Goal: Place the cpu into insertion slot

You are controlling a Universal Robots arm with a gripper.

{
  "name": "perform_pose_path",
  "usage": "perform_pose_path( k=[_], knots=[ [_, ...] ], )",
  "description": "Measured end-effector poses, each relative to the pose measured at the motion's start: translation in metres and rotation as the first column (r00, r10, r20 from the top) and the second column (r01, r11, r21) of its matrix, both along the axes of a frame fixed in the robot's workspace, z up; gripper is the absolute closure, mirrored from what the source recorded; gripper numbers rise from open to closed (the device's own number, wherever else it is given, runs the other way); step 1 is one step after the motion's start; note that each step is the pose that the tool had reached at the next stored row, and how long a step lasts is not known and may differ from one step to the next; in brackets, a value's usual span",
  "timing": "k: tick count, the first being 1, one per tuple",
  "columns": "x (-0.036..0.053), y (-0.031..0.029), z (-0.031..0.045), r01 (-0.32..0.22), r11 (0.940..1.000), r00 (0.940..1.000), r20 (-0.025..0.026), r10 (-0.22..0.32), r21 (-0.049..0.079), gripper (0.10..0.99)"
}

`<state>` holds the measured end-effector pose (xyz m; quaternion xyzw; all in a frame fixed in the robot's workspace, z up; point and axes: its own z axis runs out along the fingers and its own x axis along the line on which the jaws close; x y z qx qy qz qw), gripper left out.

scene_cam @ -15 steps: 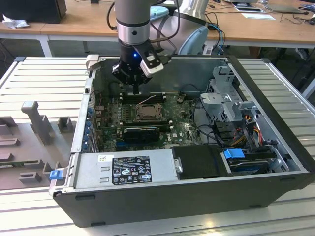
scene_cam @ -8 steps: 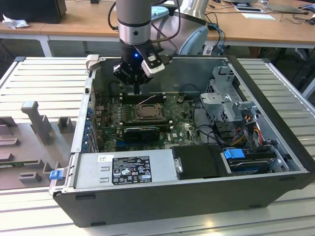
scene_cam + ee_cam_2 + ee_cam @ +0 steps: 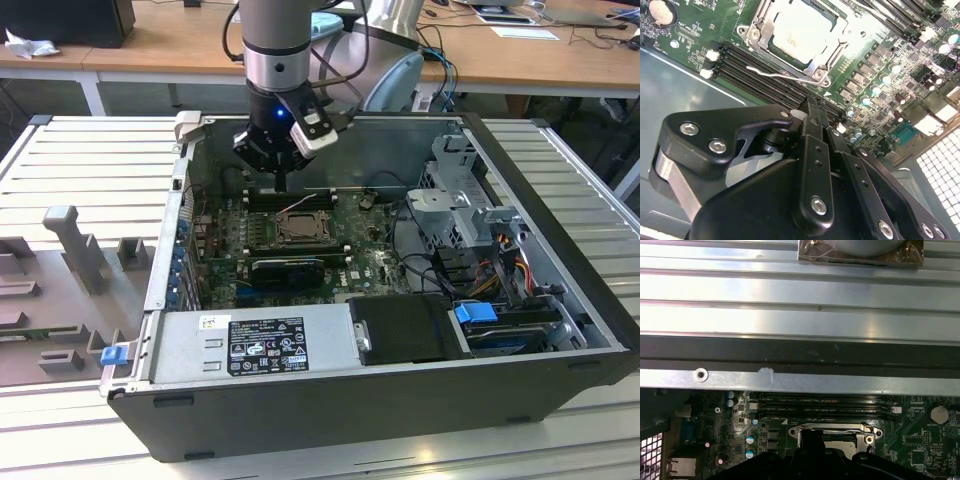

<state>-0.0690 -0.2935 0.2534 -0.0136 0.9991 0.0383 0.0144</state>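
The cpu (image 3: 799, 31), a pale silver-grey square, lies flat inside the insertion slot (image 3: 816, 74), whose shiny metal frame surrounds it; the thin lever (image 3: 771, 74) runs along one side. In the exterior view the insertion slot (image 3: 300, 229) sits mid-motherboard, and my gripper (image 3: 281, 186) hangs just above and behind it, over the memory slots. In the second wrist view my gripper (image 3: 815, 109) has its fingers pressed together with nothing between them, a short way off the slot. The first wrist view shows the slot's frame (image 3: 867, 432) just beyond my fingers (image 3: 812, 439).
Long black memory slots (image 3: 760, 75) run beside the socket. A black expansion card (image 3: 290, 268) lies in front of it, and the grey power-supply box (image 3: 255, 342) fills the near side. A drive cage (image 3: 455, 205) and cables (image 3: 500, 262) crowd the exterior view's right. The case walls (image 3: 330, 150) enclose the board.
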Motion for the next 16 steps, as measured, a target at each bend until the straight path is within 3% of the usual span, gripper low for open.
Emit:
perform_pose_path(
  k=[2,4,16],
  knots=[
    [0.0028,0.0,-0.0006,0.0,1.0,1.0,0.0,0.0,0.0,0.98],
    [0.0118,0.0,-0.0037,0.0,1.0,1.0,0.0,0.0,0.0,0.98],
    [0.0149,0.0,-0.007,0.0,1.0,1.0,-0.0001,0.0,0.0,0.98]
  ],
)
